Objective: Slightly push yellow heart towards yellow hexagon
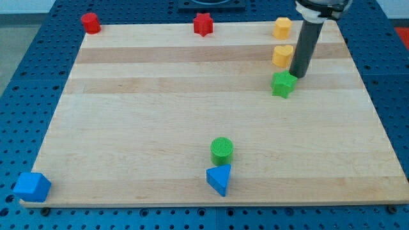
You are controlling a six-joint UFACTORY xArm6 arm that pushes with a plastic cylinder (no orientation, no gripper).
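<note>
The yellow heart [282,55] lies near the view's top right on the wooden board [160,108]. The yellow hexagon [282,28] sits just above it at the board's top edge, a small gap between them. My tip [298,76] is down on the board just right of and below the yellow heart, close to its lower right side. A green star-like block [284,84] lies right below the heart, touching or almost touching my tip on its left.
A red cylinder [91,23] sits at the top left corner and a red star [202,24] at top centre. A green cylinder [222,151] and blue triangle [219,179] sit at bottom centre. A blue block [32,186] sits at the bottom left corner.
</note>
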